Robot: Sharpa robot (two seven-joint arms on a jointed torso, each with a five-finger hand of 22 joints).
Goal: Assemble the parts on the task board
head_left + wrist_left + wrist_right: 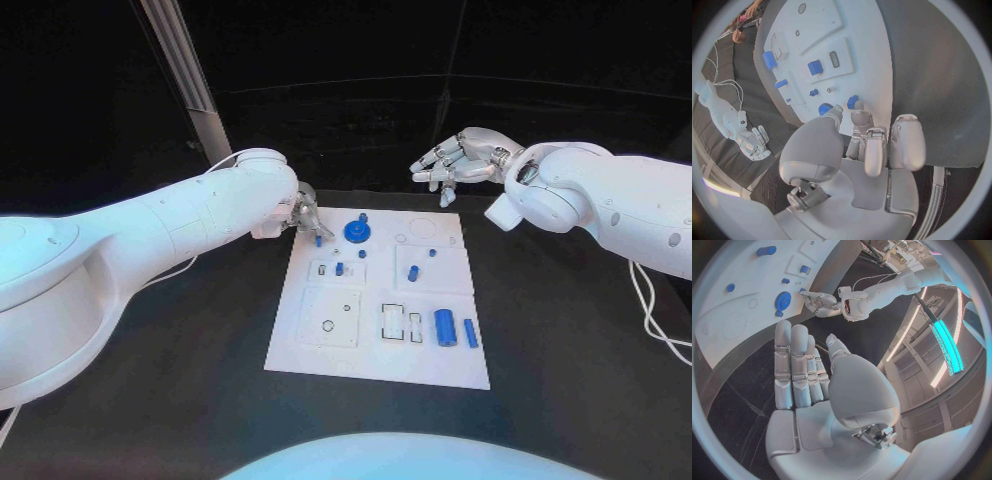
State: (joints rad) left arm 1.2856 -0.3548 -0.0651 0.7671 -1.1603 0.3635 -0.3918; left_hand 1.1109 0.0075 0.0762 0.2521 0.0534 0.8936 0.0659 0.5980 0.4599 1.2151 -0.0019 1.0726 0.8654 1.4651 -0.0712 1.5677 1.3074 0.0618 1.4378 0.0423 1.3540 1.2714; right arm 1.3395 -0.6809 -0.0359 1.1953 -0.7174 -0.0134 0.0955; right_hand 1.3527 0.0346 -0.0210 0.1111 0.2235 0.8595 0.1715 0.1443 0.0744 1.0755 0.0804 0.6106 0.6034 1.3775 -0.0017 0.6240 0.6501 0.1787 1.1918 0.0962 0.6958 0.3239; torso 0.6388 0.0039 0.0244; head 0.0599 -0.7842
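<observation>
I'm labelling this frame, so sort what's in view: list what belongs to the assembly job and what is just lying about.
Belongs to the job:
white rectangular task board
round blue gear-like part
two upright blue cylinder parts
small blue peg
left hand
right hand

Just lying about:
black table
grey metal post

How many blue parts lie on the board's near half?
2: a thick part and a thin part, side by side near the board's right edge. None looks hidden.
</observation>
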